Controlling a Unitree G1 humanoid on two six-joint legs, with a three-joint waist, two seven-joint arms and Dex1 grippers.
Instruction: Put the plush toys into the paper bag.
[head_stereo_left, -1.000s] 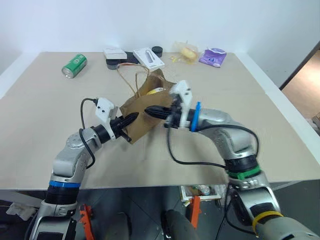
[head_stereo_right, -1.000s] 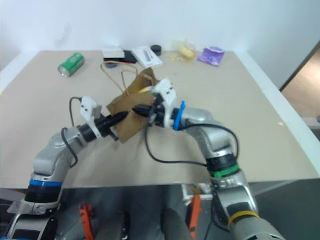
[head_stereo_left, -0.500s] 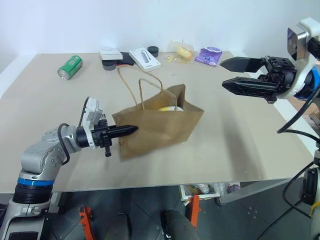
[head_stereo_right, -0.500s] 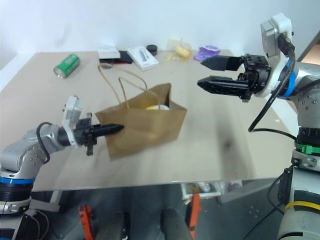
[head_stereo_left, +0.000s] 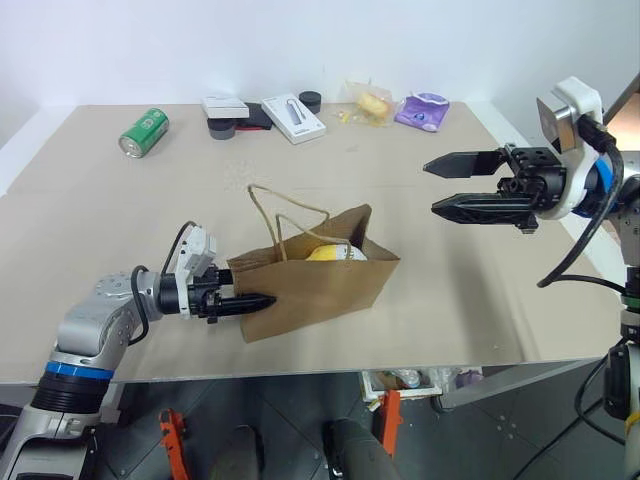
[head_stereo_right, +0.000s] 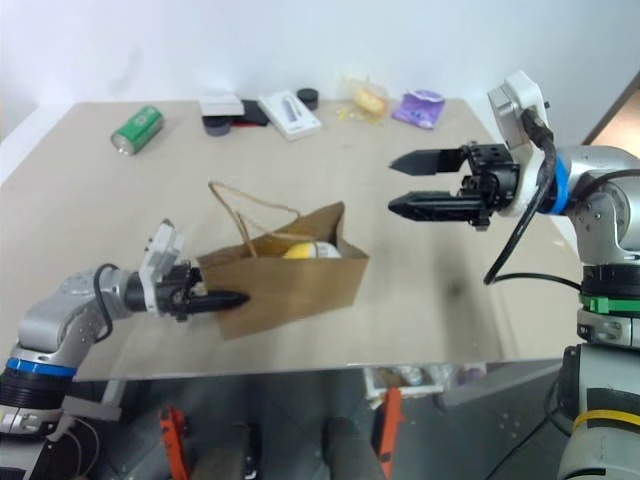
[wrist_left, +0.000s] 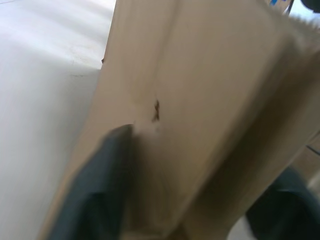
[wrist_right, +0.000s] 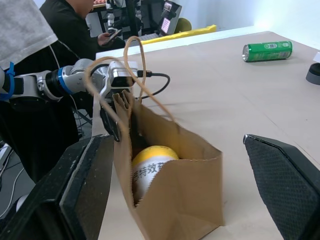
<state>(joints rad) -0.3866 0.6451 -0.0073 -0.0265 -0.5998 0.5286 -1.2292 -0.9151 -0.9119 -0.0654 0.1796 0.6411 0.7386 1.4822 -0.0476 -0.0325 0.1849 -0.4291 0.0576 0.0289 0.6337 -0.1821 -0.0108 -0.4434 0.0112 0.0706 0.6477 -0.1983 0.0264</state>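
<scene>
The paper bag (head_stereo_left: 318, 283) stands on the surface (head_stereo_left: 120, 230), lowered since earlier; a yellow toy (wrist_right: 150, 161) is seen inside from the right wrist; the left pincer (wrist_left: 185, 200) straddles its end, spread; the right pincer (head_stereo_left: 447, 186), wide, is raised apart.

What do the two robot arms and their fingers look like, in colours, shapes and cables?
Both arms have silver-grey shells with black joints. The left arm carries a blue band, the right arm blue, green and yellow bands. Each wrist bears a white camera box with a black cable. The fingers are black, long and tapered.
</scene>
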